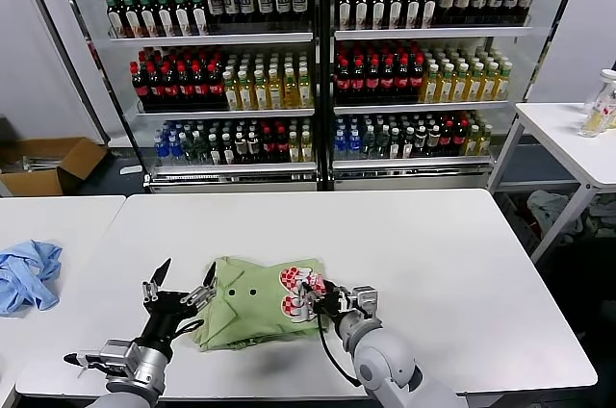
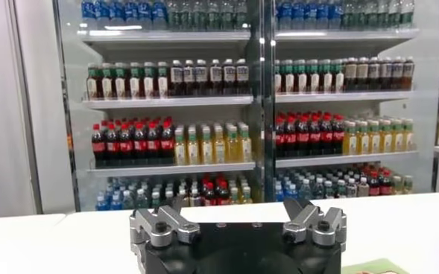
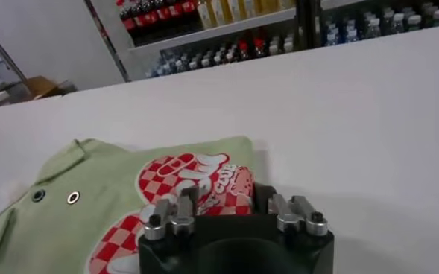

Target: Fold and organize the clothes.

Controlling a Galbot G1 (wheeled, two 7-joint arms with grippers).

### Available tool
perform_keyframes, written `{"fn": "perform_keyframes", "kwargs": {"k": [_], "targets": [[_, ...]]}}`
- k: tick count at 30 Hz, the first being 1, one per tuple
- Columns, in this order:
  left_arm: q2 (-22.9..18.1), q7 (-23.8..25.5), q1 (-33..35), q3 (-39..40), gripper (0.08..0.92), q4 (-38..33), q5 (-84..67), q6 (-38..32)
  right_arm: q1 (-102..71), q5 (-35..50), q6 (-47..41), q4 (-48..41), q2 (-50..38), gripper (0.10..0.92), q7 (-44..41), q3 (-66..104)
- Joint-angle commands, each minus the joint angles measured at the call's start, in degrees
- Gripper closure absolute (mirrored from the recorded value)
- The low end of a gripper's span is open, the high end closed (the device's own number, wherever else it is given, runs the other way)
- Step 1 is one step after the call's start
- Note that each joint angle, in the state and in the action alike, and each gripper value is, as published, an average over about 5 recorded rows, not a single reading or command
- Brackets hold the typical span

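The light green shirt [image 1: 252, 309] lies folded on the white table [image 1: 433, 273] near its front edge, small dark buttons and red-and-white checkered patch [image 1: 294, 283] facing up. My right gripper [image 1: 306, 300] is at the shirt's right edge and is closing on a bunched fold of the checkered patch, which shows between its fingers in the right wrist view [image 3: 220, 197]. My left gripper [image 1: 186, 271] is open and empty, raised just left of the shirt, fingers pointing forward. In the left wrist view its fingers [image 2: 163, 217] stand wide apart, with only a corner of the shirt [image 2: 376, 266] showing.
A crumpled light blue garment [image 1: 27, 273] lies on the neighbouring table at the left. A glass-door drinks cooler [image 1: 318, 62] stands behind the table. A cardboard box [image 1: 48, 163] sits on the floor at far left. A second white table [image 1: 573, 134] stands at the right.
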Motion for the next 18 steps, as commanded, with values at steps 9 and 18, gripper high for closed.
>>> {"fn": "perform_keyframes", "kwargs": {"k": [9,18], "targets": [[0.8,0.4,-1.9,0.9,0.177,2.5,3.9,-3.6,-6.0,-10.4,0.5,14.3,-10.0,0.812,-9.0,9.9],[0.1,4.6,-4.2,2.9,0.177,5.2,9.0,-9.3,-7.4,-9.4,0.0,7.5,-19.2,0.912,-17.3,23.0]]}}
